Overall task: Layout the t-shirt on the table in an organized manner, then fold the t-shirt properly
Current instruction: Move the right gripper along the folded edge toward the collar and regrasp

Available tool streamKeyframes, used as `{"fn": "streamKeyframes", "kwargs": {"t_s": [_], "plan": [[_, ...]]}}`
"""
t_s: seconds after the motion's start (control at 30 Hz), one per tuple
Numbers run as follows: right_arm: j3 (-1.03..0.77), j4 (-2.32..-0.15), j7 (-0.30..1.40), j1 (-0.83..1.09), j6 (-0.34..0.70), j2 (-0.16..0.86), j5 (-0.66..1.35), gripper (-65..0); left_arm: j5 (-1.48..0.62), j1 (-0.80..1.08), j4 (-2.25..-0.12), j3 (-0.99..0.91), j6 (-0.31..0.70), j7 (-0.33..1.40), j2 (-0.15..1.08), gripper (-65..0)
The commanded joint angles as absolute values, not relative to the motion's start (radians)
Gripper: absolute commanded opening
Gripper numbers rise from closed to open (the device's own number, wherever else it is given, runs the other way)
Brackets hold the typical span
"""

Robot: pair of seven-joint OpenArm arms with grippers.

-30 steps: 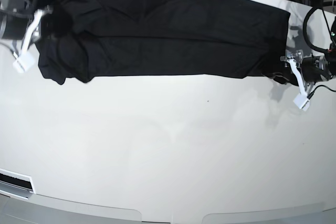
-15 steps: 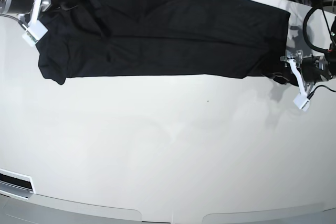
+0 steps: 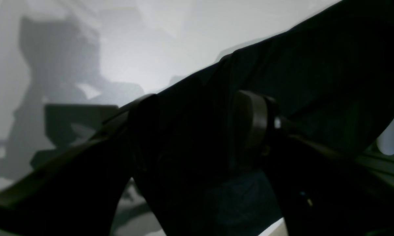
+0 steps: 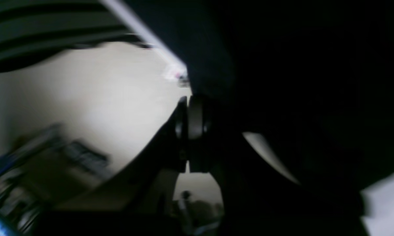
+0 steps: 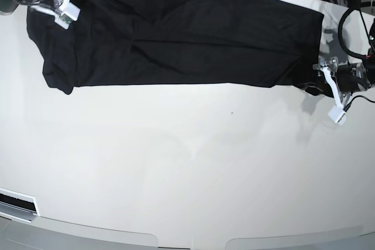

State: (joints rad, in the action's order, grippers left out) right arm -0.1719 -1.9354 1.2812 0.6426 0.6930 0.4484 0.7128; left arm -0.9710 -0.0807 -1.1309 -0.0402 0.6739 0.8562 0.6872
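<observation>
Item: the t-shirt (image 5: 176, 39), black, spread as a long band across the far part of the table (image 5: 187, 162), running from about ten o'clock to two o'clock in the base view, its near edge straight, the ten o'clock end rumpled and drooping into a rounded corner. We judge this the laying-out step: the cloth is drawn by our right arm alone so the creases pull flat before any fold. Right gripper (image 5: 63, 5), at the ten o'clock corner: pads pressed together, black cloth gathered right against them in the wrist view, so we read it as pinching that end of the shirt and drawing it toward the far edge; the shirt extends from it toward three o'clock. Left gripper (image 5: 328, 83), at three o'clock: fingers (image 3: 252, 124) part open, with shirt fabric lying across the gap between them; whether it bears on the cloth we cannot tell. The shirt lies at its nine o'clock, the hem corner just beside it.
</observation>
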Motion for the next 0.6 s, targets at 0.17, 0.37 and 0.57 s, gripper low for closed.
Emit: {"fn": "streamKeyframes", "kwargs": {"t_s": [0.17, 0.37, 0.57], "plan": [[-0.178, -1.950, 1.245, 0.645, 0.633, 0.463, 0.676, -50.1, -0.992, -0.097, -1.143, -0.102, 0.680, 0.842, 0.712, -28.8], [-0.204, -2.069, 1.311, 0.646, 0.659, 0.463, 0.712, -37.6, -0.992, -0.097, -1.143, -0.178, 0.680, 0.838, 0.712, -28.8], [-0.368, -2.241, 1.152, 0.645, 0.614, 0.463, 0.760, -37.6, -0.991, -0.097, -1.143, -0.217, 0.680, 0.841, 0.712, -28.8]]}}
